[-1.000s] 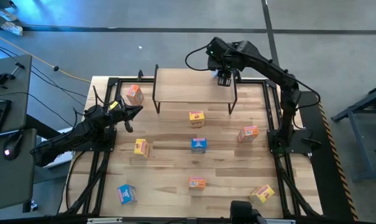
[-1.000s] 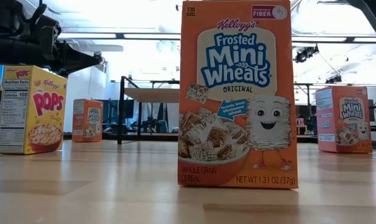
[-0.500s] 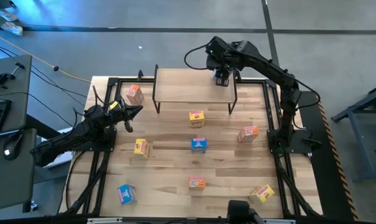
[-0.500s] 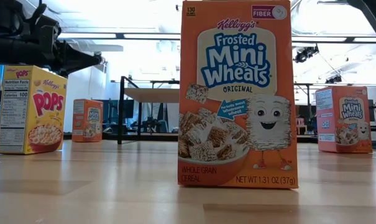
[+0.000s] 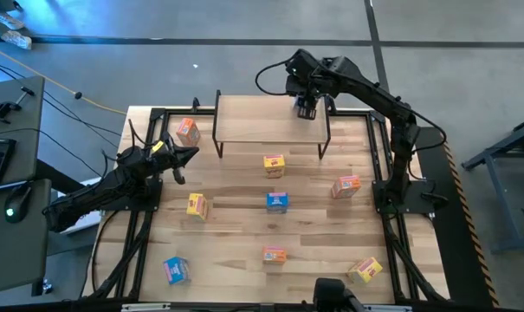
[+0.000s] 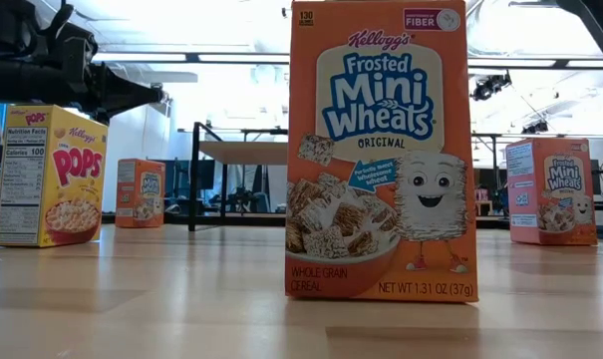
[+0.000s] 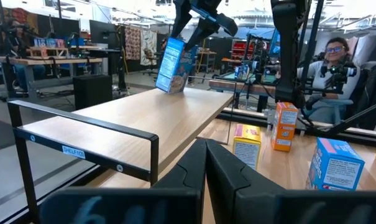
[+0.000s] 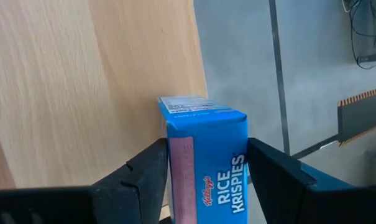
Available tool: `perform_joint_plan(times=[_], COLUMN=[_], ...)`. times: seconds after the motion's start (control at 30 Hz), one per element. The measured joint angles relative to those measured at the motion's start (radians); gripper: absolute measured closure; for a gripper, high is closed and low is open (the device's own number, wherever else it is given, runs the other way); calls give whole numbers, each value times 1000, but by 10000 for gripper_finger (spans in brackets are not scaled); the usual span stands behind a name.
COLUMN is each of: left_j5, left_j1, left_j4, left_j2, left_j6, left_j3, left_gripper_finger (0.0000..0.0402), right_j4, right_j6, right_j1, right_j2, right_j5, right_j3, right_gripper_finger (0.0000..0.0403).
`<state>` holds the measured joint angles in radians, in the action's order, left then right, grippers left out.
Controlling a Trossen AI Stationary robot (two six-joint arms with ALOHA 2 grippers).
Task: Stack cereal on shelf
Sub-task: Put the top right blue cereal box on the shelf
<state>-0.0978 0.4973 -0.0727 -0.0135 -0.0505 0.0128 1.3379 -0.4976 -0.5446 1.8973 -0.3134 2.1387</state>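
Observation:
The shelf (image 5: 270,126) stands at the table's far middle. My right gripper (image 5: 307,108) hovers over its far right corner, shut on a blue cereal box (image 8: 206,155), which also shows in the left wrist view as a tilted blue box (image 7: 172,65). Several more cereal boxes stand on the table, among them an orange one (image 5: 187,131), a yellow one (image 5: 274,165) and a blue one (image 5: 277,201). My left gripper (image 5: 192,153) waits shut at the table's left side, level, pointing toward the shelf. My right gripper pinches the blue box between its two fingers, one finger (image 8: 147,171) on each of two opposite faces, near the box's upper end (image 8: 203,134). It comes slanting down from above. The box leans, and its lower end (image 7: 171,89) meets the shelf top.
The shelf's wood top (image 7: 144,118) is bare apart from the blue box. Black frame rails (image 5: 149,199) run along the table's left and right sides. An orange box (image 6: 376,150) stands close to the low camera. A seated person (image 7: 337,59) is beyond the table.
My right gripper has tipped a little over the shelf's far right corner, the blue box staying between its fingers.

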Motion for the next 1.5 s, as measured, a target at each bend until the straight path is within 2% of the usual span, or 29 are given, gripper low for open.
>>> perform_joint_plan(times=[0.27,0.43,0.7,0.87,1.07,1.17,1.23,1.33,1.5], left_j5=[0,5,8,8,2,1,0,-2,-4], left_j1=[0,0,0,0,0,0,0,0,0], left_j4=[-1,-11,-16,-24,-23,-23,-23,-22,-21], left_j2=[0,0,0,0,0,0,0,0,0], left_j6=[1,-2,-16,-16,-17,-25,-27,-27,-27], left_j3=[0,0,0,0,0,0,0,0,0], left_gripper_finger=[399,399,399,399,399,399,399,399,399], right_j4=[-12,-12,-26,-32,61,137,154,117,-95], right_j6=[15,27,71,46,55,95,126,186,266], right_j1=[1,8,9,19,71,98,94,52,-14], right_j2=[0,0,0,0,0,-6,-49,-174,-378], right_j5=[38,-10,-5,-24,-29,-88,-91,-51,-46], right_j3=[0,0,0,1,113,204,205,89,-250], right_gripper_finger=[210,206,152,144,146,169,200,265,382])
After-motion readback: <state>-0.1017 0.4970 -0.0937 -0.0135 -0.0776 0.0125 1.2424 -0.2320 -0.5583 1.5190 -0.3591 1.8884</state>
